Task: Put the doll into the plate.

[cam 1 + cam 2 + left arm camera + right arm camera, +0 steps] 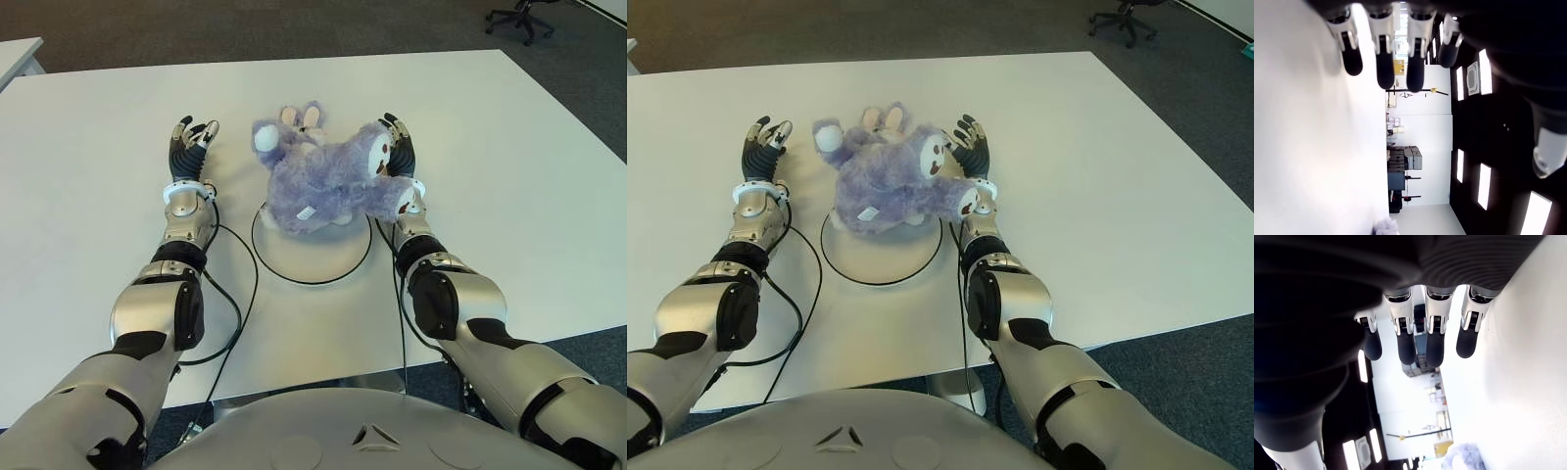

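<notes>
The doll (328,181) lies across the far rim of the plate (313,259), mid-tabletop (509,176), partly overhanging. Both the left hand (191,147) and right hand (397,147) flank it, fingers spread, holding nothing. The placing looks essentially done.

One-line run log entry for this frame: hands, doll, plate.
left hand: open, left of doll | right hand: open, beside doll's right | purple plush doll: lying partly over plate's far rim | plate: near part bare

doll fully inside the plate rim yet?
No: the doll's body rests on the plate, but its head lies past the far edge.
</notes>
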{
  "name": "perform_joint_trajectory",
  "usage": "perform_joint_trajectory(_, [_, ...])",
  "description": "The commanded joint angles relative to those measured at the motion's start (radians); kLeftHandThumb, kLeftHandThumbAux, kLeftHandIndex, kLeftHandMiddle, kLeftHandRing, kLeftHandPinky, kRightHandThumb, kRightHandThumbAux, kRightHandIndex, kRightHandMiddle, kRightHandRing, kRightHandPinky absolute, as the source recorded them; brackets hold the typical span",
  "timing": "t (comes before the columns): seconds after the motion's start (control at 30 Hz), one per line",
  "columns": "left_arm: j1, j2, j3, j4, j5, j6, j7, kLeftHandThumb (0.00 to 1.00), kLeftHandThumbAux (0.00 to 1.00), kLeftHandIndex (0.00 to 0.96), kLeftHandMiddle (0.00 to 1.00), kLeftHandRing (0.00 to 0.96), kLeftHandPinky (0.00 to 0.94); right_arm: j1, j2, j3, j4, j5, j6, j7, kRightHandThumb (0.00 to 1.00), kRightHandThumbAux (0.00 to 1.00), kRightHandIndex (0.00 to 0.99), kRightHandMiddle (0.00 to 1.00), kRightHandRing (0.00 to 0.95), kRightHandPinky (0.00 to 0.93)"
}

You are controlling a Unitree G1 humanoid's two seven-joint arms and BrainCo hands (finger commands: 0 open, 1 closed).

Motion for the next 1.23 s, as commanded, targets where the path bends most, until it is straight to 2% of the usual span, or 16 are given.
perform_joint_trajectory(0.03, [0.095, -0.044, -0.008, 0.063, 0.005, 0.072, 0.001, 0.0, 0.541, 0.113, 0.214, 0.188, 0.15, 0.132, 0.016, -0.008, 0.08, 0.013, 0.072, -0.012, 0.066, 0.757, 0.141, 0.172, 0.158, 0.16])
perform_joint_trajectory(0.37, [0.096, -0.045, -0.006, 0.064, 0.004, 0.072, 0.0, 0.0, 0.548, 0.097, 0.211, 0.183, 0.109, 0.133, 0.012, -0.004, 0.08, 0.008, 0.074, -0.017, 0.068, 0.756, 0.139, 0.169, 0.158, 0.159])
perform_joint_trajectory(0.6, [0.094, -0.045, -0.006, 0.061, 0.004, 0.081, 0.005, 0.0, 0.552, 0.111, 0.224, 0.197, 0.179, 0.135, 0.008, -0.001, 0.08, 0.007, 0.071, -0.012, 0.064, 0.746, 0.137, 0.167, 0.154, 0.159])
perform_joint_trajectory(0.97, [0.101, -0.046, -0.003, 0.057, 0.0, 0.078, -0.002, 0.0, 0.556, 0.112, 0.211, 0.18, 0.11, 0.139, 0.004, 0.001, 0.079, 0.009, 0.07, -0.012, 0.073, 0.745, 0.142, 0.169, 0.157, 0.166])
perform_joint_trajectory(1.23, [0.105, -0.048, -0.005, 0.052, 0.001, 0.073, -0.002, 0.0, 0.561, 0.099, 0.207, 0.173, 0.108, 0.14, 0.002, -0.001, 0.079, 0.012, 0.07, -0.013, 0.082, 0.752, 0.145, 0.179, 0.166, 0.167])
